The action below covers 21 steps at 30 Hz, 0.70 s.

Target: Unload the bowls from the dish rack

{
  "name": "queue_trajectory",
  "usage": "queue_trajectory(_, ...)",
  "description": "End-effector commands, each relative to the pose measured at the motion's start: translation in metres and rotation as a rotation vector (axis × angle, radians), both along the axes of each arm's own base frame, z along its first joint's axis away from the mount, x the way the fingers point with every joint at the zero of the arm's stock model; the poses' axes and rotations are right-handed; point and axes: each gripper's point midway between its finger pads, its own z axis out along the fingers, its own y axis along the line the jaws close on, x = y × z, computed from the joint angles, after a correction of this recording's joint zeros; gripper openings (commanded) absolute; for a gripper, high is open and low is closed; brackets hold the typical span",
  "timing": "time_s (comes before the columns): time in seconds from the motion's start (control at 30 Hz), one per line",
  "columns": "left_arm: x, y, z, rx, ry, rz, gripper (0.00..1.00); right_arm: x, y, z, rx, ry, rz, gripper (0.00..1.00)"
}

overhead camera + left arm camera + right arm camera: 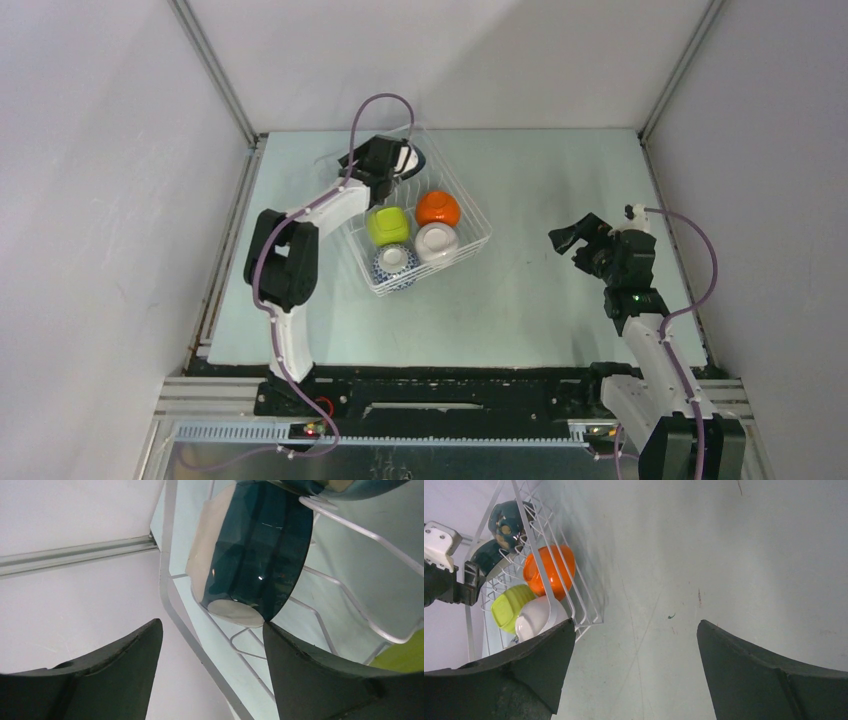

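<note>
Dish rack (462, 195) sits on far-left part of tabletop (560, 170), skewed to edges. Inside: orange bowl (438, 208), lime bowl (387, 225), white bowl (436, 242), blue-and-white bowl (394, 264). Dark teal bowl (250, 555) stands on its side at rack's far end. Left gripper (212, 624) just above teal bowl, fingers apart, nothing clamped. Right gripper (575, 240) spread wide over tabletop near right edge, well apart from rack.

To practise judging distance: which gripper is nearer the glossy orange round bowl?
Left. The left gripper is at the white wire rack's far corner, beyond the orange bowl; the right gripper is outside, far to its right.
</note>
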Motion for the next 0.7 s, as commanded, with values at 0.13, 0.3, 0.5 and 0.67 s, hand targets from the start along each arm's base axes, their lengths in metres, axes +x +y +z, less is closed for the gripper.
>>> queue_trajectory(0.13, 0.014, 0.006, 0.026, -0.029, -0.146, 0.026, 0.77, 0.003, 0.0, 0.006, 0.0, -0.031, 0.002, 1.0)
queue_trajectory(0.3, 0.018, 0.004, 0.026, -0.067, -0.189, 0.035, 0.76, 0.003, -0.001, 0.006, -0.002, -0.031, 0.0, 1.0)
queue_trajectory(0.5, 0.014, -0.002, 0.008, -0.053, -0.113, -0.026, 0.84, 0.003, 0.0, 0.007, 0.0, -0.034, 0.002, 1.0)
queue_trajectory(0.67, 0.015, 0.001, -0.003, -0.013, -0.086, -0.026, 0.91, 0.003, 0.0, 0.007, 0.001, -0.035, 0.004, 1.0)
